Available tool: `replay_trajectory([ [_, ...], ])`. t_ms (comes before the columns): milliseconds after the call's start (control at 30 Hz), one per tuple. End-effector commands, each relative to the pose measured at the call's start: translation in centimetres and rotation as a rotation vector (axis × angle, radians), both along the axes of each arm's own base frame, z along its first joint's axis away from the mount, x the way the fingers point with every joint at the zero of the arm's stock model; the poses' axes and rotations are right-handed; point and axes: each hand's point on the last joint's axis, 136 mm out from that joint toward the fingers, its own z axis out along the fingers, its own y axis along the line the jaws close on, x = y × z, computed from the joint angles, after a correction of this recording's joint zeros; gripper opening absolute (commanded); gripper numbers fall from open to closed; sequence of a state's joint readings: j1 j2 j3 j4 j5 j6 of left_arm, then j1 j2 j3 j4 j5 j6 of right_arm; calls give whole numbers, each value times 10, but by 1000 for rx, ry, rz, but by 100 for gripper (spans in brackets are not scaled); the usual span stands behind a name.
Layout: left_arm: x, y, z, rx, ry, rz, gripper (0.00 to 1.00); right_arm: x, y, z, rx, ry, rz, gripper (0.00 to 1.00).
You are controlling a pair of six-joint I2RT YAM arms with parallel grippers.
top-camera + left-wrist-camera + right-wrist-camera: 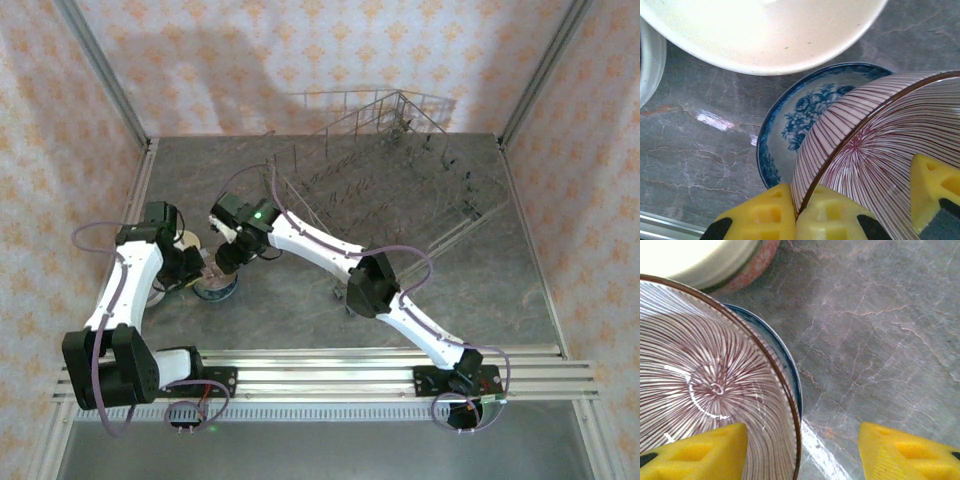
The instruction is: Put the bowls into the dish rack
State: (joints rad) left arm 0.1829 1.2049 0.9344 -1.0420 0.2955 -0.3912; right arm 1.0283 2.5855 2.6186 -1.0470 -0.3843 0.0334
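Note:
A pale mauve bowl with dark red stripes tilts over a blue flower-patterned bowl on the table. My left gripper is shut on the striped bowl's near rim, one yellow pad inside and one outside. My right gripper is open and straddles the opposite rim of that striped bowl; its left finger is inside the bowl and the other stands over bare table. In the top view both grippers meet over the bowls at the left. The dish rack stands at the back.
A cream-white bowl lies just beyond the blue one, and another white rim shows at the left edge. The right wrist view has a cream bowl nested in a red-pink speckled one. Grey marble table lies to the right.

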Motion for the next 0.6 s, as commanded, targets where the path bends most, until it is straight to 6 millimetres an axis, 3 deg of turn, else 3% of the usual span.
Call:
replay_trajectory([
  [0,7,-12,32,-47,-103,-29,0,8,-16,83,90,-77,-57,63],
  [200,8,-22,78,-50,-238,-44,0,11,-40,142,127,-183,-83,65],
  [300,13,-30,101,-64,-328,-35,0,18,-54,162,116,-256,-112,65],
  [467,25,-43,136,-80,-436,-54,0,23,-70,179,99,-296,-129,59],
  [567,33,-51,151,-80,-476,-73,0,16,-73,183,107,-279,-110,53],
])
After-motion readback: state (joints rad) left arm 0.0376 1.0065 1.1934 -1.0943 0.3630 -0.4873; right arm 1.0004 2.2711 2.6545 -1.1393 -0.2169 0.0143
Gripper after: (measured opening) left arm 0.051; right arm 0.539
